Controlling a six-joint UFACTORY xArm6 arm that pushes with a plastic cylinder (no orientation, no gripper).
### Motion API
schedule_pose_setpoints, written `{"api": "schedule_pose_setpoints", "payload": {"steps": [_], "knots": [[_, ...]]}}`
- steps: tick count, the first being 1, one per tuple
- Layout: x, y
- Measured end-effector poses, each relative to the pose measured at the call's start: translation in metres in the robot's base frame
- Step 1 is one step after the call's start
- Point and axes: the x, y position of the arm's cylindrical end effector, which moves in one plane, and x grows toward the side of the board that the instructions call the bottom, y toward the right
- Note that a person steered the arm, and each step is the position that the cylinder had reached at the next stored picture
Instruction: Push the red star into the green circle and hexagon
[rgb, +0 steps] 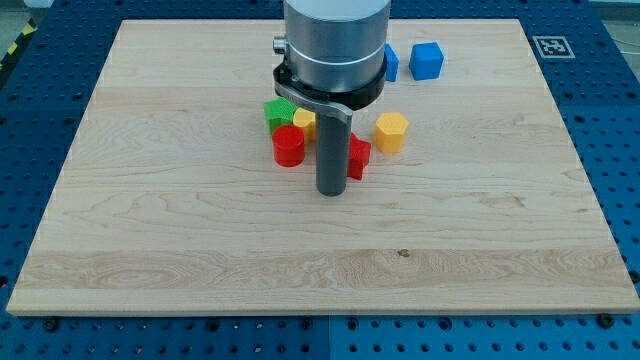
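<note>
The wooden board (150, 230) filled most of the view, resting on a blue perforated table (30, 330), with a fiducial marker (551, 45) at its two o'clock corner. The arm's grey cylinder (335, 40) descended from twelve o'clock and narrowed into the dark rod, whose tip (331, 192) met the board just below the cluster of blocks; the arm carried no jaws, so nothing could be open, closed or gripping. At about one o'clock from the tip, well apart, stood a blue cube (427, 60), and beside it a second blue block (391, 62) half hidden behind the cylinder. The yellow hexagon (391, 131) sat near, at two o'clock from the tip. The red star (358, 157) lay just beside the rod at its two o'clock edge, largely masked, so its points, facing and long axis could not be read. At ten o'clock from the tip stood a red cylinder (288, 145), behind it a small yellow block (304, 121), and at eleven o'clock a green block (277, 109) whose shape the rod's collar obscured. Judged from this, the task looked unfinished: the star sat close to the cluster, yet apart from the green piece, and a push toward ten o'clock seemed left.
</note>
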Motion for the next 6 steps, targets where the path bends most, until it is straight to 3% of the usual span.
{"api": "schedule_pose_setpoints", "payload": {"steps": [4, 6], "knots": [[-0.023, 0.003], [-0.024, 0.048]]}}
